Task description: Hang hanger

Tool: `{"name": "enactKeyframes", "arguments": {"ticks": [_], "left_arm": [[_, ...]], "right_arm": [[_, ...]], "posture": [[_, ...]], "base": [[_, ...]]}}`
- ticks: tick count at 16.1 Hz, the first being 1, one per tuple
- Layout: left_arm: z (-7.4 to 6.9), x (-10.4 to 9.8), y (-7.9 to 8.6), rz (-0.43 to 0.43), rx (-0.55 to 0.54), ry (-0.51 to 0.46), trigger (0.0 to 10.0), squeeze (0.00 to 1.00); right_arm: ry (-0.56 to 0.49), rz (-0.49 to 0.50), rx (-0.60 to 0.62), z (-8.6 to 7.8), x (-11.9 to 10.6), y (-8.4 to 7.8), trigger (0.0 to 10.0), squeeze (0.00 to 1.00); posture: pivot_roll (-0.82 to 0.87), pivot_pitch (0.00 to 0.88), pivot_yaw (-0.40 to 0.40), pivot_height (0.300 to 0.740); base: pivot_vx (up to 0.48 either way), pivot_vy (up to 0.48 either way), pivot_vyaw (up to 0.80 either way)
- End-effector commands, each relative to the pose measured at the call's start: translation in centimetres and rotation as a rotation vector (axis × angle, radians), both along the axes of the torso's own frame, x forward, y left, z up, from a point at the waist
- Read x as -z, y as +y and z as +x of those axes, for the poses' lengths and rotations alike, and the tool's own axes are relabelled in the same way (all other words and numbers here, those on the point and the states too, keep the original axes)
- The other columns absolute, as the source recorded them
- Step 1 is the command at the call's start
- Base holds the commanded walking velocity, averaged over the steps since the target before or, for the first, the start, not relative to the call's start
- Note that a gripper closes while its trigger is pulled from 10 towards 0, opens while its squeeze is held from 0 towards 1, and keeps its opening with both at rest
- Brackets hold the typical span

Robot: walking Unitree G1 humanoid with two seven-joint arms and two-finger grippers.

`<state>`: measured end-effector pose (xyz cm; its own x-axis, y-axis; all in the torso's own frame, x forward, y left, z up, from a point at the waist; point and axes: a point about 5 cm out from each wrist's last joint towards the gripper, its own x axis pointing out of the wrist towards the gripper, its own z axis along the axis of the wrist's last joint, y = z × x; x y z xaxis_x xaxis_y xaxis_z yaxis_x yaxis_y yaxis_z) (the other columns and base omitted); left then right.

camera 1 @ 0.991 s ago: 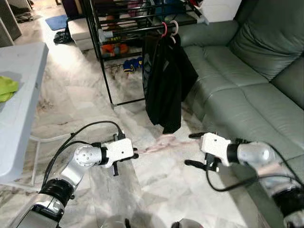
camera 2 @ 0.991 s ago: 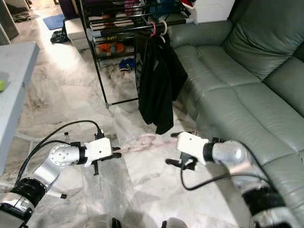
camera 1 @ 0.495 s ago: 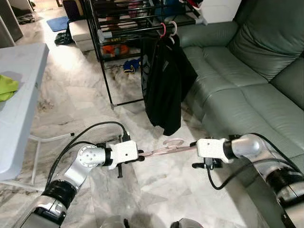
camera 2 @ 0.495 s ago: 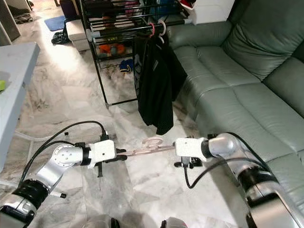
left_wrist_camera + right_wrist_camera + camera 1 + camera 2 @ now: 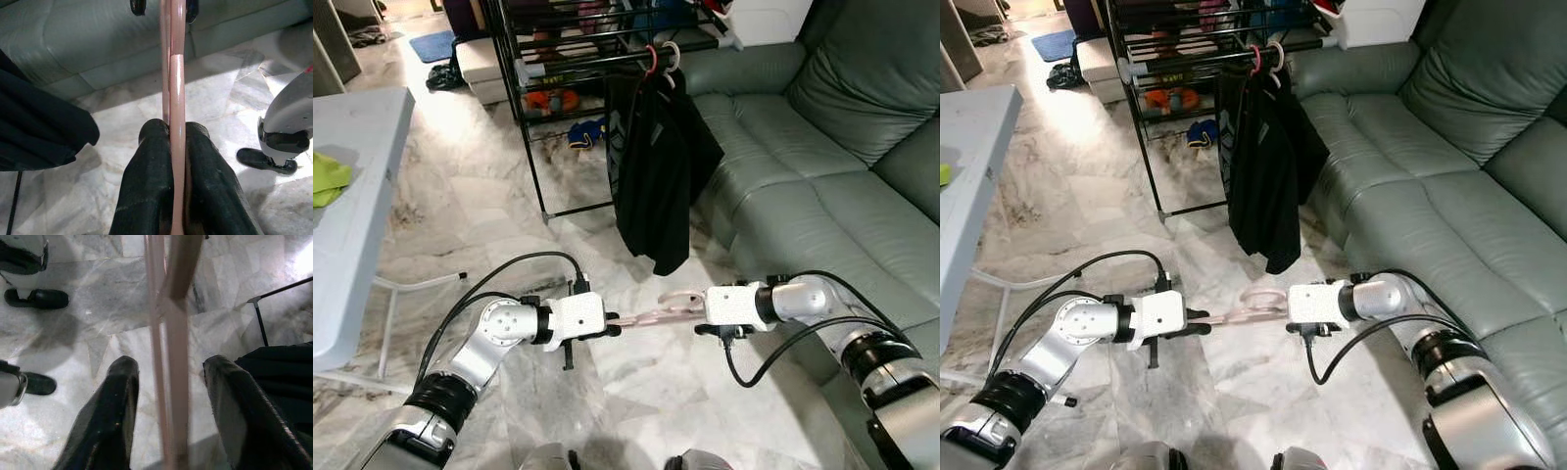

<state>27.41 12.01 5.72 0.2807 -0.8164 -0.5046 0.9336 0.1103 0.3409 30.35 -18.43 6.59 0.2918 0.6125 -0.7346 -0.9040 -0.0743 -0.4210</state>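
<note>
Both grippers — left gripper clamped, right gripper apparently open — at pink hanger.

My left gripper reaches inward at waist height, arm bent at the elbow, jaws pressed tight together on a thin bar. My right gripper points back toward it from the opposite side, wrist turned in, jaws spread wide around the same bar.

Head-mounted stereo pair, looking forward and down over marble floor toward clothes rack and sofa. Wrist views close along black fingers, both sharing the pink hanger.
</note>
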Motion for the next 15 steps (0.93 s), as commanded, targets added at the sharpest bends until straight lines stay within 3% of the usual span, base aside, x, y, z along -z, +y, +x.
{"name": "enactKeyframes", "arguments": {"ticks": [1, 15], "left_arm": [[0.33, -0.51, -0.07, 0.006, 0.014, -0.012, 10.0, 0.00], [0.60, -0.15, 0.23, 0.043, 0.014, 0.008, 10.0, 0.00]], "right_arm": [[-0.014, -0.009, -0.021, 0.32, -0.22, 0.40, 0.0, 0.00], [0.045, -0.050, -0.072, 0.70, -0.50, 0.36, 0.0, 0.00]], "posture": [[0.04, 0.000, -0.005, 0.740], [0.04, 0.000, -0.004, 0.740]], "base": [[0.000, 0.000, 0.00], [0.000, 0.000, 0.00]]}}
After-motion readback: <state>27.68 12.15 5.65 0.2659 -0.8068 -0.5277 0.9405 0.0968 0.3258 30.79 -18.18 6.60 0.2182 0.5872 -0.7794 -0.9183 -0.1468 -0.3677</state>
